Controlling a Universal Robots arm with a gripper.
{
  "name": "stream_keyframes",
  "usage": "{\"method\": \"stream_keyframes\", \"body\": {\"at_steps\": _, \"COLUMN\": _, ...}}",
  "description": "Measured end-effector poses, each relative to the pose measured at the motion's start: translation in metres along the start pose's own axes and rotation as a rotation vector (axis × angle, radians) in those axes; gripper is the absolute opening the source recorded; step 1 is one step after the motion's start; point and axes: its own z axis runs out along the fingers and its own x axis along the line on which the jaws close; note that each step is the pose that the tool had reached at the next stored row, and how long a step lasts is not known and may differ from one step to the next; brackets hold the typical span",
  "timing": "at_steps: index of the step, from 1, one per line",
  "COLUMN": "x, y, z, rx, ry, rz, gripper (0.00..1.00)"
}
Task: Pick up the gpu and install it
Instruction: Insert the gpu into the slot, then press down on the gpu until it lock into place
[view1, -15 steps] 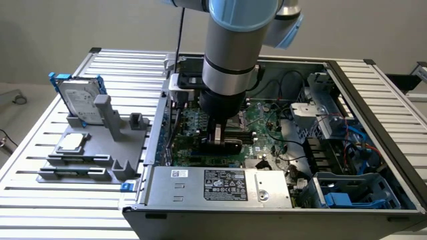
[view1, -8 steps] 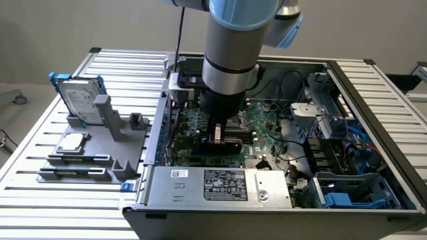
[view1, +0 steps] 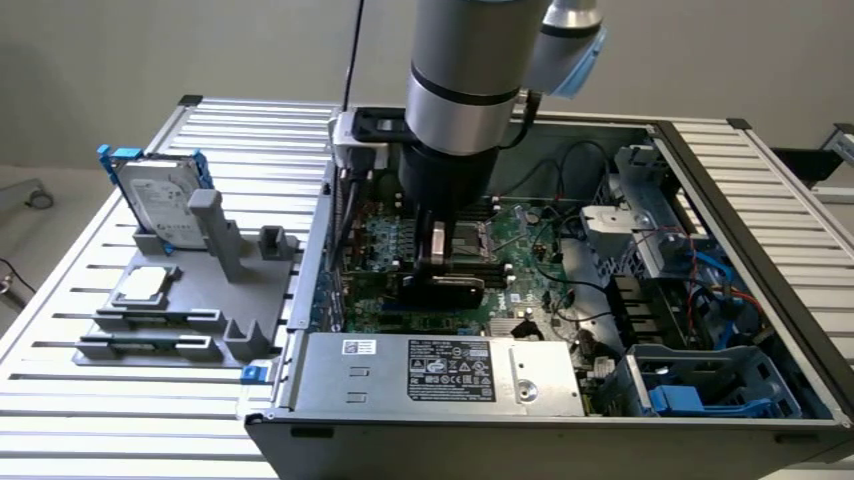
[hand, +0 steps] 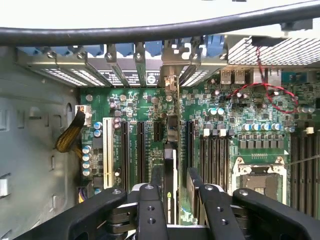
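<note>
Where a pale wall (view1: 134, 50) backs the slatted bench (view1: 80, 400), an open case (view1: 534, 440) sits; at its nine o'clock in the exterior view a tray (view1: 174, 340) holds a hard drive (view1: 158, 205) and CPU (view1: 144, 285). The arm (view1: 467, 90) blocks the middle of the board (view1: 534, 250). The gripper (hand: 175, 172) has its fingers (hand: 150, 210) apart, one each side of the gpu (hand: 172, 150) (edge-on, upright on the board); its lower edge hides behind them, and a cable (hand: 150, 30) crosses the wrist view.
</note>
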Motion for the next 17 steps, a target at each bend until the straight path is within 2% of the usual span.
{"method": "stream_keyframes", "body": {"at_steps": 5, "x": -0.0004, "y": 0.0005, "z": -0.006, "rx": -0.0012, "ry": -0.0003, "rz": 0.0, "gripper": 0.32}}
{"method": "stream_keyframes", "body": {"at_steps": 8, "x": -0.0005, "y": 0.0005, "z": -0.0064, "rx": -0.0012, "ry": -0.0012, "rz": 0.0, "gripper": 0.13}}
{"method": "stream_keyframes", "body": {"at_steps": 9, "x": -0.0005, "y": 0.0005, "z": -0.0065, "rx": -0.0013, "ry": -0.0013, "rz": 0.0, "gripper": 0.11}}
{"method": "stream_keyframes", "body": {"at_steps": 17, "x": -0.0004, "y": 0.0006, "z": -0.0066, "rx": -0.0013, "ry": -0.0017, "rz": 0.0, "gripper": 0.11}}
